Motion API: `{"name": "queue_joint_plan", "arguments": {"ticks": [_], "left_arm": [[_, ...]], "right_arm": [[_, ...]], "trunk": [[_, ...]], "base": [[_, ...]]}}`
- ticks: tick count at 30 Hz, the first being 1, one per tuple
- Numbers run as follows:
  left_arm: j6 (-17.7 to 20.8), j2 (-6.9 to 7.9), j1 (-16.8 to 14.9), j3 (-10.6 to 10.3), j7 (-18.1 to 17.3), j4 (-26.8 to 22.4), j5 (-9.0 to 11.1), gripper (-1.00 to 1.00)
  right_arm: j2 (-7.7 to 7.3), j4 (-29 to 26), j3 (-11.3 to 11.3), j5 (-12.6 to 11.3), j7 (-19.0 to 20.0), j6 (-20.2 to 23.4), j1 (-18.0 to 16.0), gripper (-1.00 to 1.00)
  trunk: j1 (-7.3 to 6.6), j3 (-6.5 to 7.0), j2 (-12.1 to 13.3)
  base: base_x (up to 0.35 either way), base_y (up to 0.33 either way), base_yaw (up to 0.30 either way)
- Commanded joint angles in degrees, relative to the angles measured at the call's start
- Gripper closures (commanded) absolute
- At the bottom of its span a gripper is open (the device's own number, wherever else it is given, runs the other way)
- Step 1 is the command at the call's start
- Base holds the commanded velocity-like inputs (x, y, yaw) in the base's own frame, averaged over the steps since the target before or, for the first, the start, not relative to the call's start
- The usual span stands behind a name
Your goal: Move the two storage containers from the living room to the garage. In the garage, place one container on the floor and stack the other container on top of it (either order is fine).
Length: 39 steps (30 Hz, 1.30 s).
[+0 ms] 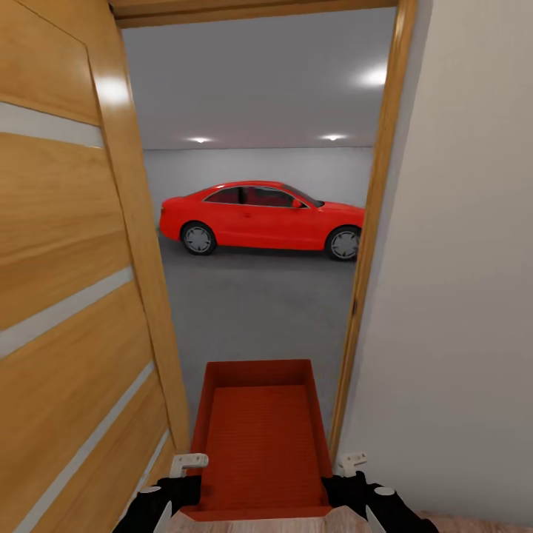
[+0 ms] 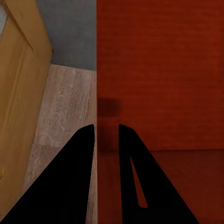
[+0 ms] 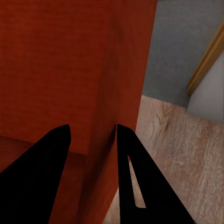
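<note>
Storage container (image 1: 259,437) near edge at 6 o'clock | left gripper (image 2: 106,133) and right gripper (image 3: 92,133) each clamp a side wall | garage floor (image 1: 259,311), red car (image 1: 263,216) at 12 o'clock beyond wooden door (image 1: 74,296)

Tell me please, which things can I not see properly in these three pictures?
- Second container: nothing here tells where it is.
- Garage floor: the wooden door and white wall hide its sides.
- Left gripper, right gripper: fingers straddle the container's walls; actual contact unclear.
</note>
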Motion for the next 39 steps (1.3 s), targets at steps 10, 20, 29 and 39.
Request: {"name": "queue_joint_plan", "arguments": {"ticks": [10, 20, 29, 39], "left_arm": [[0.3, 1.36, 0.0, 0.5, 1.1, 0.0, -1.5, 1.00], [0.2, 1.36, 0.0, 0.5, 1.1, 0.0, -1.5, 1.00], [0.2, 1.27, 0.0, 0.5, 1.1, 0.0, -1.5, 1.00], [0.2, 1.21, 0.0, 0.5, 1.1, 0.0, -1.5, 1.00]], "right_arm": [[-0.04, -0.3, 1.1, -0.6, 4.9, -2.1, 0.0, 1.00], [-0.04, -0.3, 1.1, -0.6, 4.8, -2.1, 0.0, 1.00], [-0.04, -0.3, 1.1, -0.6, 4.9, -2.1, 0.0, 1.00], [-0.04, -0.3, 1.1, -0.6, 5.1, -2.1, 0.0, 1.00]], "trunk": [[0.02, -0.10, -0.1], [0.02, -0.10, -0.1], [0.02, -0.10, -0.1], [0.02, -0.10, -0.1]], "base": [[0.000, 0.191, 0.000], [0.000, 0.025, 0.000], [0.000, 0.000, -0.006], [0.000, 0.000, -0.216]]}}
